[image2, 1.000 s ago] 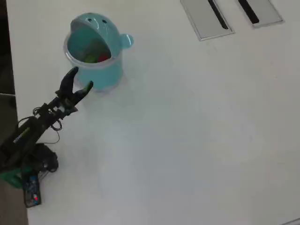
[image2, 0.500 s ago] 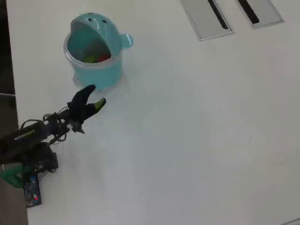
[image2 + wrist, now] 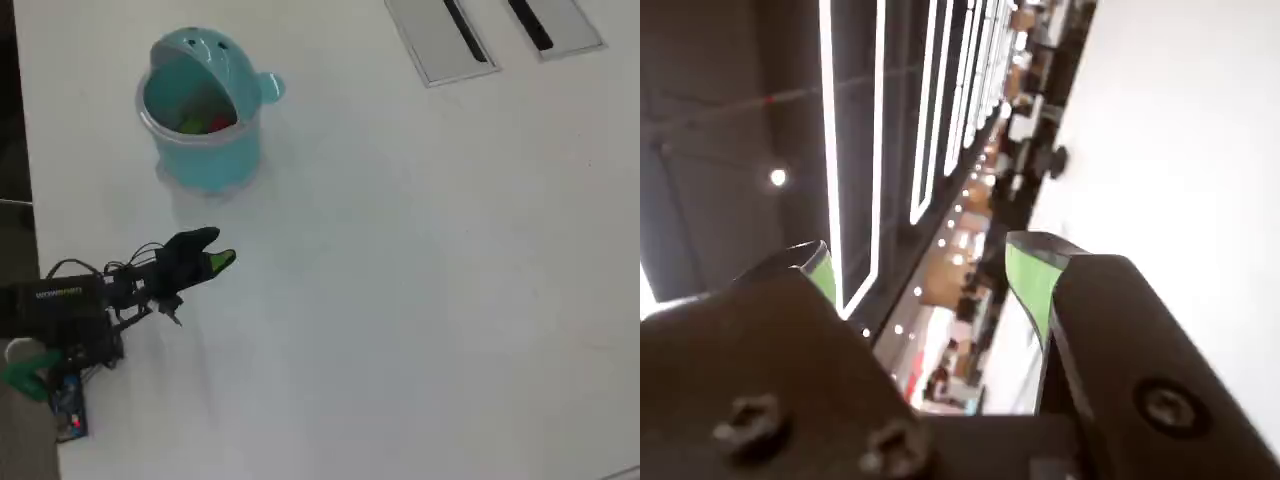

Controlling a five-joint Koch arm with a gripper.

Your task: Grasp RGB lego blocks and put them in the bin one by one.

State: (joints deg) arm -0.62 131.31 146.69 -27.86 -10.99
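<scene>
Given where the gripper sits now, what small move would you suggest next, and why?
Probably a retreat toward the arm's base. The gripper is open and empty, clear of the teal bin. The overhead view shows red and yellow-green blocks inside the bin, and no block on the white table. A blue block cannot be made out.

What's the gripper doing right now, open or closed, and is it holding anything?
Gripper: open, with a clear gap between its green-tipped fingers in the wrist view, holding nothing.
</scene>
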